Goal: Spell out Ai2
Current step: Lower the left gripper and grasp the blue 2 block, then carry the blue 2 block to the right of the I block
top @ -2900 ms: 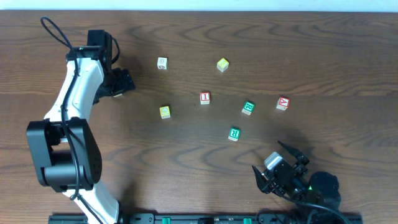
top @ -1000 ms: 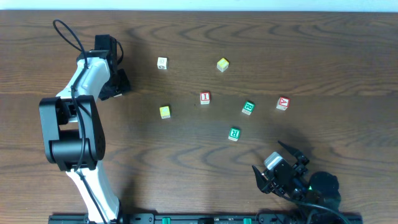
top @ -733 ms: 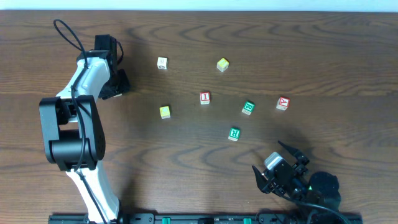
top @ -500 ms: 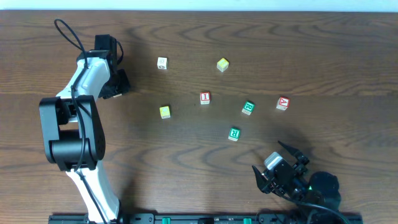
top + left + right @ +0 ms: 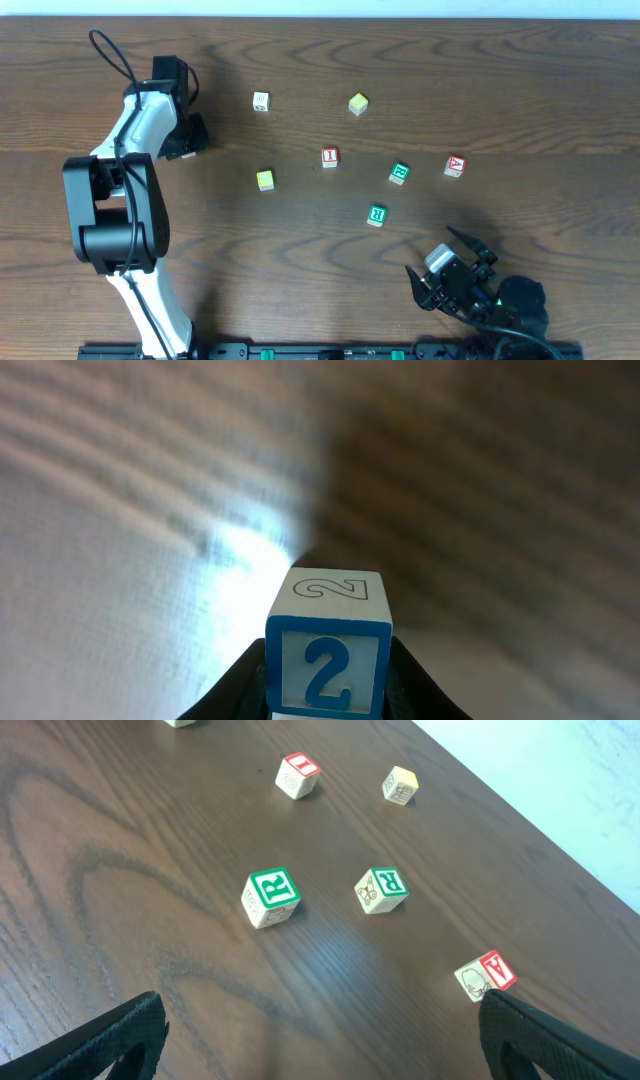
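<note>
- 2 cube (image 5: 328, 660): clamped between the fingers of the left end effector (image 5: 192, 137), which presses on two opposite sides. The blue 2 faces the wrist camera. Cannot tell if the cube touches the tabletop (image 5: 560, 80).
- Left arm (image 5: 135, 125): stretched up the left side, end effector turned toward the middle.
- Right end effector (image 5: 320, 1010): spread wide, holding nothing, low at the near right edge.
- Ahead of it: two green-lettered cubes (image 5: 270, 897) nearest, A cube (image 5: 487, 975) to their right, I cube (image 5: 298, 775) farther back.
- A cube and I cube lie well apart, both far from the 2 cube.
</note>
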